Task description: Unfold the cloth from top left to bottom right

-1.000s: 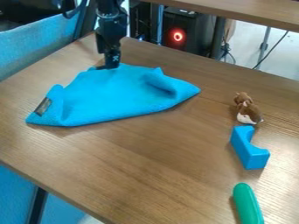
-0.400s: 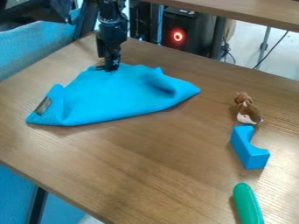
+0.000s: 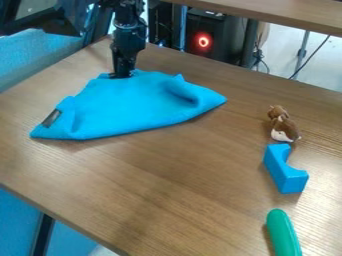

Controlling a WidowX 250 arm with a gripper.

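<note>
One blue cloth (image 3: 133,107) here, folded and rumpled, lying on the wooden table (image 3: 180,170) towards its far left corner, a pointed end out to the right and a raised fold by that end. Its dark label (image 3: 51,118) shows at the lower left, close to the table's left edge. And there's the claw (image 3: 121,76), hanging down at the cloth's upper left edge, right by that same far corner; whether it is wide, narrow or gripping fabric, I cannot tell from here. Over to the right, we have three things in a loose line, all apart from the cloth: a brown and white toy animal (image 3: 284,126), farthest back; a blue block (image 3: 286,170) with a curved notch, just in front of it; and a green rounded thing (image 3: 283,234), nearest the camera. The toy sits well off the cloth's right tip, while the block and the green piece stand out towards the lower right, the side that matters for obstacles. Behind the table's back edge, a dark box (image 3: 220,37) with a glowing red ring (image 3: 203,41), and a second wooden top (image 3: 287,12) above it. Blue fabric (image 3: 40,55) lines the scene beyond the left edge, next to the black arm (image 3: 127,25).
</note>
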